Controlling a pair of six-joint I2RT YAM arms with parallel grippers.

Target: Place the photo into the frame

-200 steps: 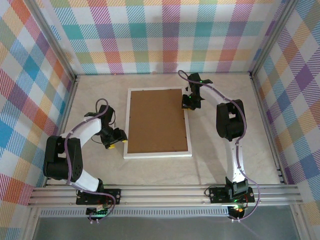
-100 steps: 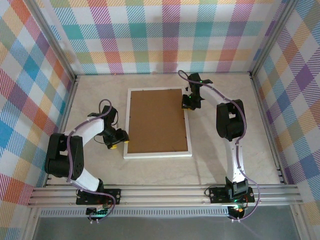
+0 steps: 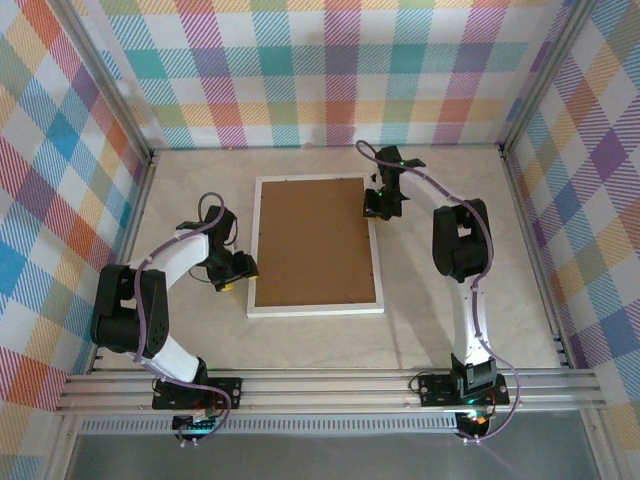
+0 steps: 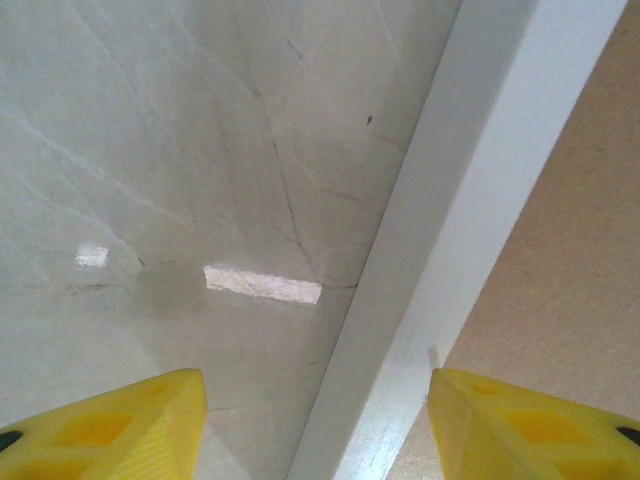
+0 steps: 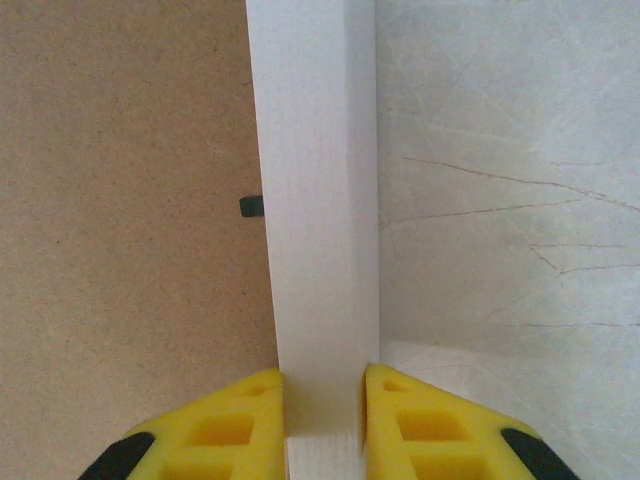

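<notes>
1. Nearest you, the frame (image 3: 315, 307) lay flat at the middle of the counter (image 3: 540, 250), back side up. Its brown backing board (image 3: 315, 240) filled the white border.
2. You had the left pincer (image 3: 240, 270) at the frame's left rail, toward the near corner. In the left wrist view, the pincer (image 4: 315, 420) stood well open. One yellow finger (image 4: 120, 425) was over the bare counter (image 4: 150, 150) and the other over the backing board (image 4: 580, 280). The white rail (image 4: 470, 200) ran between them, clear of both, so nothing was gripped.
3. Farther off, your right pincer (image 3: 375, 208) sat on the right rail near the far corner. In the right wrist view, the pincer (image 5: 322, 400) was clamped on the rail (image 5: 310, 150), a pad pressed to each side.
4. A small black tab (image 5: 250, 206) showed at the board's (image 5: 120, 200) edge just beyond that grip.
</notes>
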